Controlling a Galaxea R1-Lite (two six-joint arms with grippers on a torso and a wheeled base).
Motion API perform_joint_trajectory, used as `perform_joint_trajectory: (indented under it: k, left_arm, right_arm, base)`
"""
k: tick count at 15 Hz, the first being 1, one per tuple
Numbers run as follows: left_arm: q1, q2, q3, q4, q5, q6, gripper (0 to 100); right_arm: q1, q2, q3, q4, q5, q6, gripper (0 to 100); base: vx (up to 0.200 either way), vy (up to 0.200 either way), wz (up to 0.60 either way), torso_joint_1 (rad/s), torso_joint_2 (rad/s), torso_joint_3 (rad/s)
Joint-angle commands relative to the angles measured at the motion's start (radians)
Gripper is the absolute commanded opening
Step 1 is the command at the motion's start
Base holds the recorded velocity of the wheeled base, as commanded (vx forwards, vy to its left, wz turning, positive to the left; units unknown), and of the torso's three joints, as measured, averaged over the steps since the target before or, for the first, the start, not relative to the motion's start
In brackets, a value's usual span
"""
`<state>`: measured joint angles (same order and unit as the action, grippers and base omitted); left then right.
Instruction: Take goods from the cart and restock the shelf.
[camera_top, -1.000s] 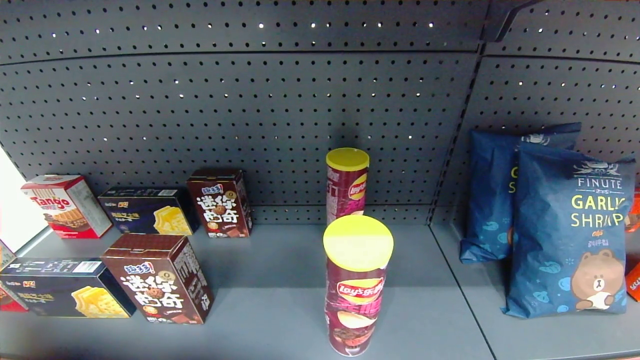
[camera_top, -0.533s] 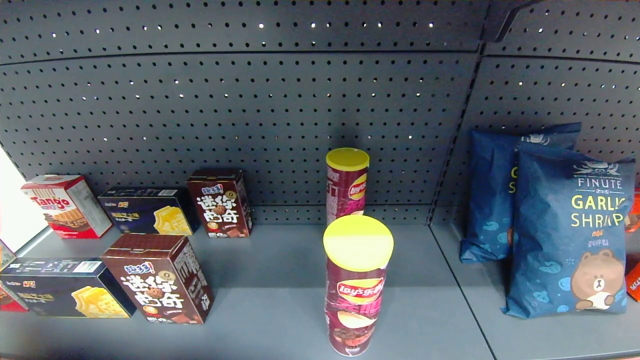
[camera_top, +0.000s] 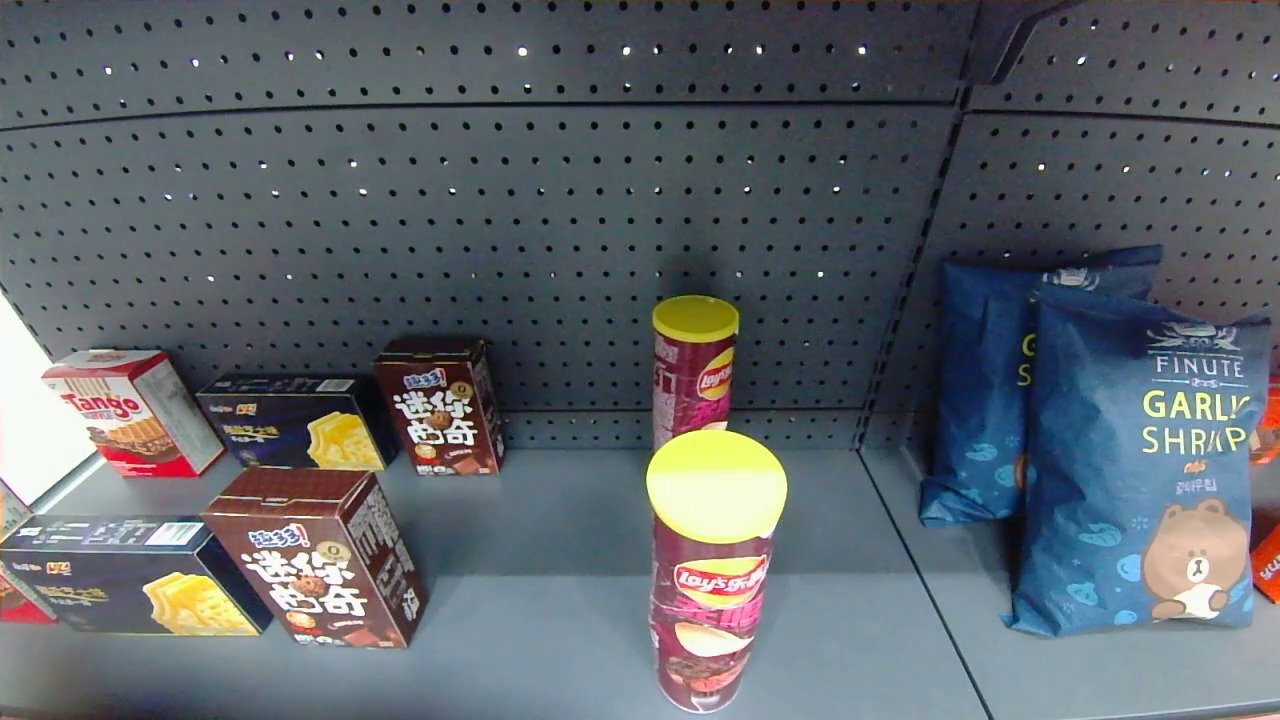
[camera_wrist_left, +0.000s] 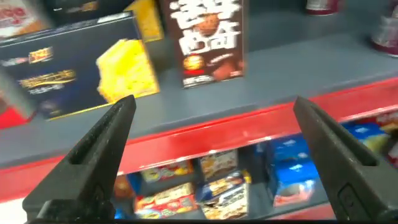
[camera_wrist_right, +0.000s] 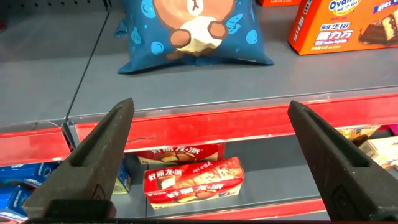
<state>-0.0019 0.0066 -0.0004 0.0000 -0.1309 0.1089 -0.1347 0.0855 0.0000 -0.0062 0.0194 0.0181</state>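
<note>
Shelf (camera_top: 560, 540): grey deck w/ pegboard back wall (camera_top: 500, 220). Front chip can (camera_top: 715, 570) stands upright near the front edge, rear chip can (camera_top: 693, 370) upright right behind it by the wall.

Left gripper (camera_wrist_left: 214, 102): fingers spread wide, nothing btwn them, touching nothing. It hangs in front of the shelf's red edge strip (camera_wrist_left: 249, 127), opposite the front brown cookie box (camera_wrist_left: 208, 37) and front dark blue cracker box (camera_wrist_left: 81, 68).

Right gripper (camera_wrist_right: 210, 104): also spread wide, nothing btwn the fingers, off the red strip, opposite the front blue snack bag (camera_wrist_right: 193, 31) and an orange box (camera_wrist_right: 348, 25).

Left part of the deck has 2 rows of boxes; back row is a red-white wafer box (camera_top: 130, 410), rear dark blue box (camera_top: 295, 422) and rear brown box (camera_top: 440, 405). A rear blue bag (camera_top: 985, 390) leans at the wall on the right section.

Open deck btwn boxes and cans, and btwn cans and bags. Lower shelf under the strip holds more packs, incl. a red box (camera_wrist_right: 193, 180).
</note>
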Motion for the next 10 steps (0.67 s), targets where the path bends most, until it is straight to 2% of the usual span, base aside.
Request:
perform_joint_trajectory:
  k: [1, 2, 4, 10]
  left_arm:
    - [-0.001, 0.003, -0.001, 0.0, 0.059, -0.055, 100]
    - [-0.001, 0.001, 0.0, 0.0, 0.069, -0.086, 100]
    - [-0.001, 0.001, -0.001, -0.002, 0.1, -0.095, 100]
    - [-0.001, 0.001, -0.001, -0.002, 0.1, -0.101, 100]
  right_arm:
    - [0.0, 0.003, 0.0, 0.0, 0.001, -0.001, 100]
    - [0.0, 0.003, 0.0, 0.0, 0.001, -0.001, 100]
    - [0.0, 0.002, 0.0, 0.0, -0.002, -0.001, 100]
    - [0.0, 0.003, 0.0, 0.0, -0.002, -0.003, 100]
  base:
    - [0.0, 0.0, 0.0, 0.0, 0.0, 0.0]
    - [0.0, 0.0, 0.0, 0.0, 0.0, 0.0]
    - [0.0, 0.0, 0.0, 0.0, 0.0, 0.0]
    - [0.0, 0.0, 0.0, 0.0, 0.0, 0.0]
